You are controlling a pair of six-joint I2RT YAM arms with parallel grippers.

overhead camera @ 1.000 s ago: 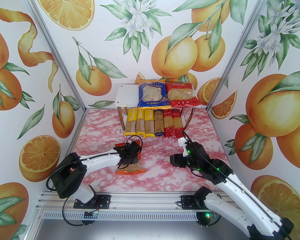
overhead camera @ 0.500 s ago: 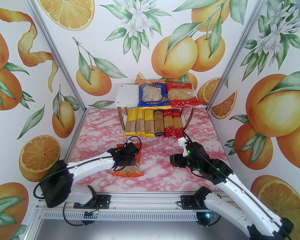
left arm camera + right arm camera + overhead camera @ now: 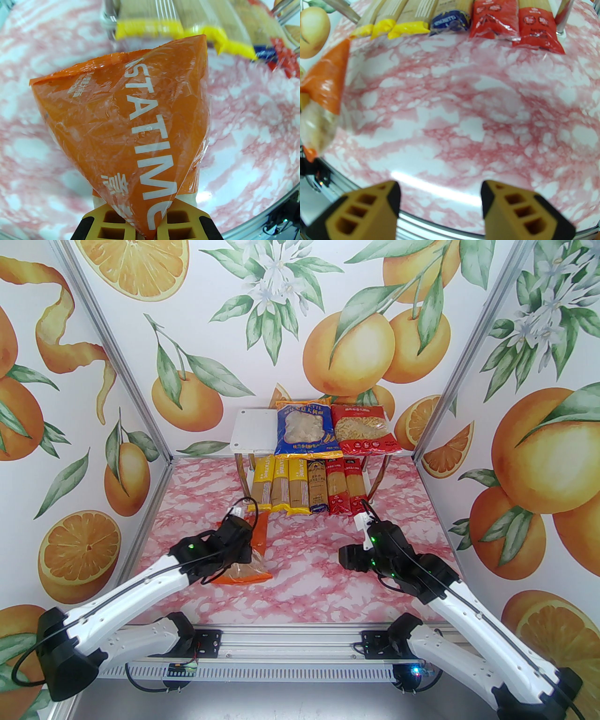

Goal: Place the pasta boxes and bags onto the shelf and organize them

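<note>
- One counter (image 3: 318,563), pink-marbled, carries everything.
- One shelf (image 3: 251,432) stands at the counter's far edge. It has two tiers, and the left part of its top board is bare.
- There are three wide bags. A blue bag (image 3: 302,430) and a red bag (image 3: 363,430) lie side by side on the top board. The orange bag (image 3: 121,117) is off the shelf, over the counter's left middle, tilted with one end toward the shelf.
- Six long packs lie side by side on the lower tier, near ends sticking out: three yellow packs (image 3: 281,486), one dark blue pack (image 3: 318,486), two red packs (image 3: 338,488).
- There are two claws. The left claw (image 3: 145,215) pinches the middle of the orange bag, jaws nearly together on the film. The right claw (image 3: 440,201) hangs over bare counter, jaws spread wide, nothing between them.
- The top view takes in the upper board and its two bags. The left wrist view gives the white lettering on the orange bag. The right wrist view gives the six pack ends close up, with the orange bag at its left edge.
</note>
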